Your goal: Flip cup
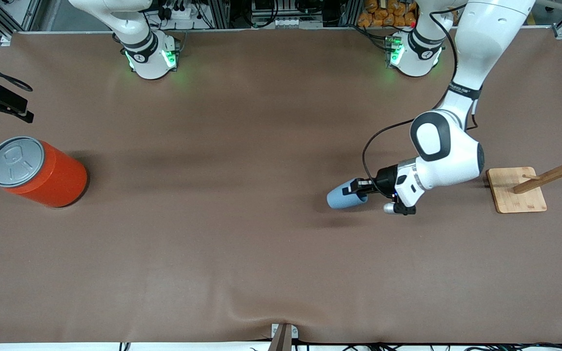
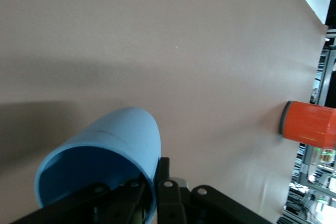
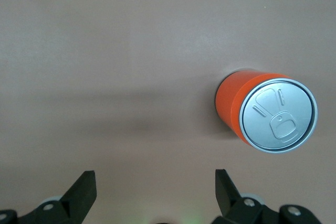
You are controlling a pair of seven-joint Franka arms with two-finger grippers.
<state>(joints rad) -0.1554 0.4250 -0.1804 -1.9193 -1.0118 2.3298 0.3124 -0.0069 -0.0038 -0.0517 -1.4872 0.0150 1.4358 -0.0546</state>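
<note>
Right now we have the cup (image 1: 345, 197) pinched at its rim by the left gripper (image 1: 362, 189), one finger inside the mouth and one outside on the wall, and we hold it on its side in the air over the bare brown table (image 1: 242, 253), toward the left arm's end. Its closed base points toward the right arm's end and its mouth faces back at our wrist. We judge that this sideways pose is the midpoint of the flip: a rim grip lets the wrist roll the cup over without letting go, and the lift keeps it clear of the cloth while it turns. Which way up it ends we cannot say from here.

Near the cup, beside the left arm's elbow, stands a wooden rack (image 1: 530, 187) with slanted pegs on a square base. At the right arm's end of the table stands an orange can (image 1: 42, 171) with a grey lid, well apart from the cup. It has no part in this step.

Our left wrist view gives what the front view cannot: the darker blue inside of the cup (image 2: 105, 174) and the black fingers (image 2: 113, 198) closed on its lip. The front view, in turn, shows the shadow under the cup.

Our right gripper (image 3: 155, 192) shows at the left edge of the front view, waiting with its fingers spread wide and empty, high over the table near the orange can (image 3: 265, 111).
</note>
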